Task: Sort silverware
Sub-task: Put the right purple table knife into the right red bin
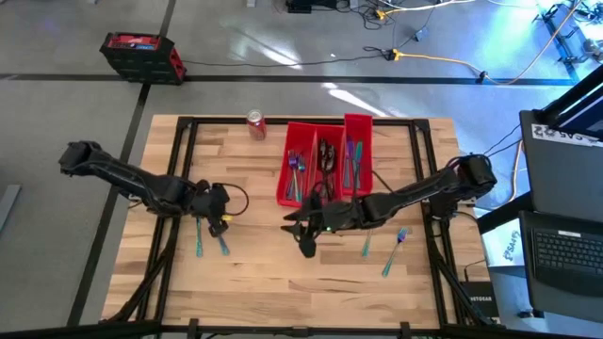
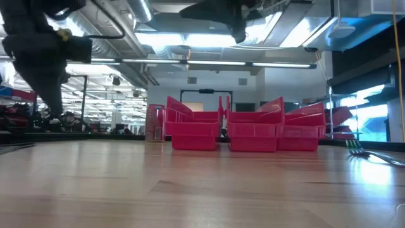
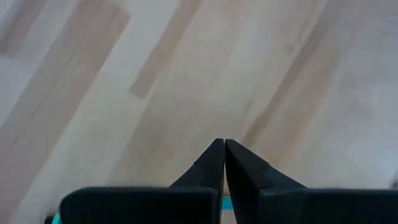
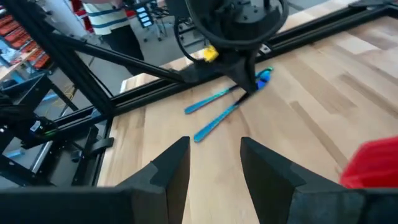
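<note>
Two teal pieces of silverware (image 1: 200,240) (image 1: 223,243) lie flat on the wooden table at the left. My left gripper (image 1: 215,218) is shut and slants down over their far ends; the right wrist view shows it (image 4: 250,84) at those ends (image 4: 264,76). My right gripper (image 1: 297,234) hangs open over bare wood at mid-table, nothing between its fingers (image 4: 214,146). Two more teal pieces (image 1: 366,245) (image 1: 394,252) lie on the table at the right; one shows as a fork (image 2: 364,151) in the low view. My left gripper's shut tips (image 4: 249,87) stand right at the far ends of the two teal pieces. I cannot tell whether they touch them. In its own wrist view the fingers (image 3: 214,162) show only bare wood ahead.
Three long red bins (image 1: 325,132) stand side by side at the far middle, each with silverware inside (image 1: 297,165). A red soda can (image 1: 256,124) stands left of them. Black frame rails (image 1: 184,169) run along the table's sides. A person stands beyond the table (image 4: 109,18).
</note>
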Controlling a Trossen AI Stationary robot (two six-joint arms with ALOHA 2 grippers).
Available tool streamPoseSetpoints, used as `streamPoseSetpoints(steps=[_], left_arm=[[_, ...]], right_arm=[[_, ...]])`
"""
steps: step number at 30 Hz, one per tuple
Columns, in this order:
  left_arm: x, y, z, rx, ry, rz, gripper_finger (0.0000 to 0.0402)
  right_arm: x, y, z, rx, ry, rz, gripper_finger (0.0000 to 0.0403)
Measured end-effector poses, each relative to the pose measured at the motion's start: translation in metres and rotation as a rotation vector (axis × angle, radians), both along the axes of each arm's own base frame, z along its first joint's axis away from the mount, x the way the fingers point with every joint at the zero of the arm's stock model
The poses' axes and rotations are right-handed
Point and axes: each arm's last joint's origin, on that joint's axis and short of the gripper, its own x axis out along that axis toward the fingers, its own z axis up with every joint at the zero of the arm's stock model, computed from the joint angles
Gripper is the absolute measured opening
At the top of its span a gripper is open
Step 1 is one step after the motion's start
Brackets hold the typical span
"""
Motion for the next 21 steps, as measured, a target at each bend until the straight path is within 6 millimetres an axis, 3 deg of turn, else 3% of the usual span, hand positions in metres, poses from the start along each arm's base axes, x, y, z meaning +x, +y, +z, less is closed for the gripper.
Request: streamPoseSetpoints(steps=[6, 13, 21], left_arm=[[-0.004, -0.01, -0.008, 0.054, 0.034, 0.124, 0.0], [-0.011, -0.018, -0.014, 0.107, 0.034, 0.262, 0.0], [-0.008, -0.024, -0.03, 0.018, 0.115, 0.468, 0.0]], right_arm=[[0.007, 0.012, -0.012, -0.022, -0.022, 0.086, 0.0127], [0.0, 0.032, -0.017, -0.01, 0.018, 0.2, 0.0127], [-0.005, 0.046, -0.017, -0.058, 0.007, 0.135, 0.0127]])
